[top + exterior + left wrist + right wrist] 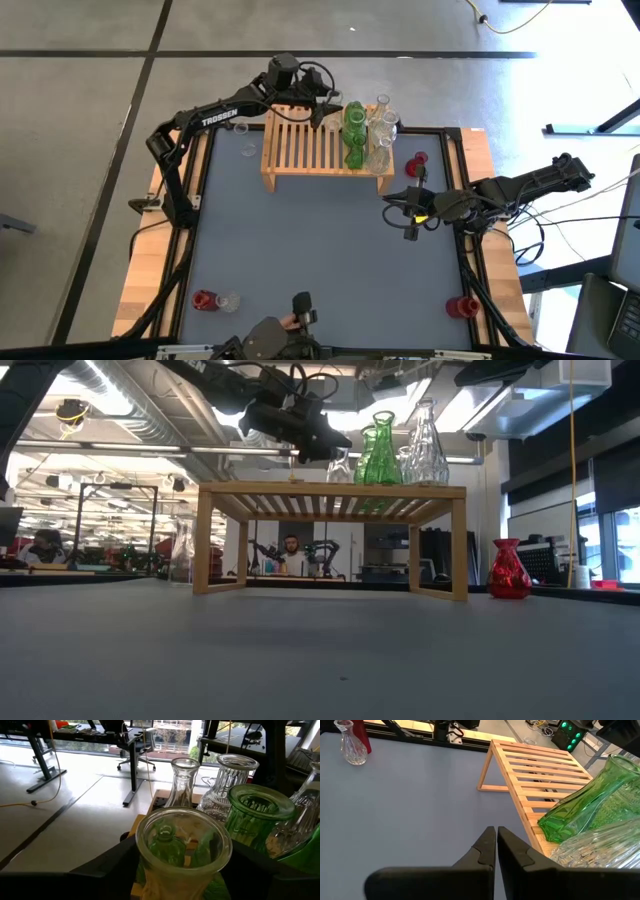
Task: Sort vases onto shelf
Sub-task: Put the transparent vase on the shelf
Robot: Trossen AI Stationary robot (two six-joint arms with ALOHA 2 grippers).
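**Vases gather at one end of the slatted shelf**

The pale wooden shelf (315, 150) with parallel slats stands at the worktop's (320, 260) far side. At its right end: two green glass vases (354, 125), several clear ribbed ones (380, 130). The left tool (328, 112) straddles a clear round-mouthed vase (182, 852), fingers spread. Three red vases (416, 162) and two clear ones stand on the worktop. The right tool (410, 228), closed and empty, hovers mid-worktop.

One wooden shelf (310, 145), three red vases (417, 163), two green vases (352, 118), two clear vases (229, 300) on the bench (320, 250), several more clear ones (380, 130) clustered on the shelf, exact number unclear
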